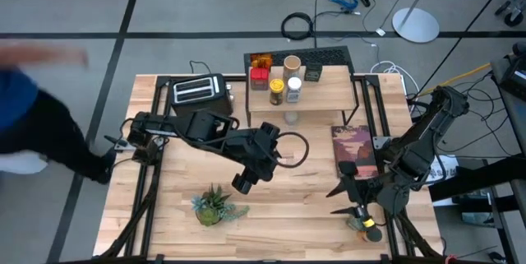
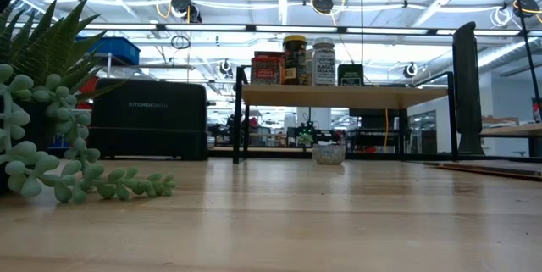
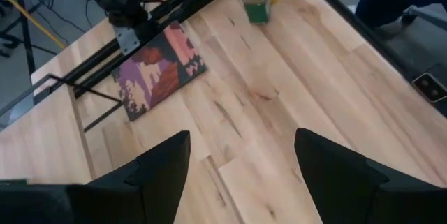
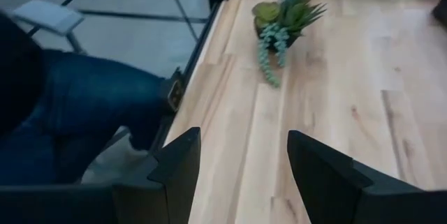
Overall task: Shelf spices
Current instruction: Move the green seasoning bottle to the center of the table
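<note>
two strays left to shelve

the table point(image 1: 173, 215) holds the shelf point(image 1: 329, 93) at its 12 o'clock edge, the toaster point(image 1: 197, 90) at about 11 and a book point(image 1: 354, 150) at 3. the left arm reaches in from 9 o'clock, its gripper point(image 1: 244, 183) hanging over bare wood near the centre, jaws released and empty. the right gripper point(image 1: 349, 192) hovers near 4 o'clock, fingers likewise apart with nothing between them. a plant point(image 1: 215, 206) sits at 7.

most spices point(image 1: 279, 73) already stand in a cluster on the shelf's plank, toward its 9 o'clock end. a small jar point(image 2: 329, 153) sits on the table under the shelf, and the orange bottle point(image 1: 367, 226) lies at 5, just beside the right gripper.

judged from this, the step in hand is fetching a stray. the next move calls for the right gripper to drop onto the bottle, clench across its body, then carry it to open plank at the shelf's 3 o'clock end without toppling the cluster.
</note>
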Robot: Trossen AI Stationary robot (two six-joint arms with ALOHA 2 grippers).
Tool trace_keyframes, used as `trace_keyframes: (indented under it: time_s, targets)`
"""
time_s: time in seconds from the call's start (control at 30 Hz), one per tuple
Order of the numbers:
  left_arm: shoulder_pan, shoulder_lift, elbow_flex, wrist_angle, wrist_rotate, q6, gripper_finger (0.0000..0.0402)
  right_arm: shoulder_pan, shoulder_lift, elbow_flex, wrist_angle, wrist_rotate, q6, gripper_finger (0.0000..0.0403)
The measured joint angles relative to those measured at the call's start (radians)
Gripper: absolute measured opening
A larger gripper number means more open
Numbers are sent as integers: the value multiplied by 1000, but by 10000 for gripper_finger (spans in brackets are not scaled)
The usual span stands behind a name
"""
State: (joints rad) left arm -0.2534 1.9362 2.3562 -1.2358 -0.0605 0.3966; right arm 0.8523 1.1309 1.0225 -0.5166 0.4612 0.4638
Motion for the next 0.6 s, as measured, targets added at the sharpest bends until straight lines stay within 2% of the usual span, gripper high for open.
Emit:
trace_keyframes:
  time_s: [0.27, 0.6]
  targets:
    - [-33, 27, -8, 53, 3, -103, 267, 48, 0, 0, -108, -117, 93, 201]
    - [-71, 141, -9, 94, 4, -156, 267, 105, 0, 0, -207, -309, 267, 201]
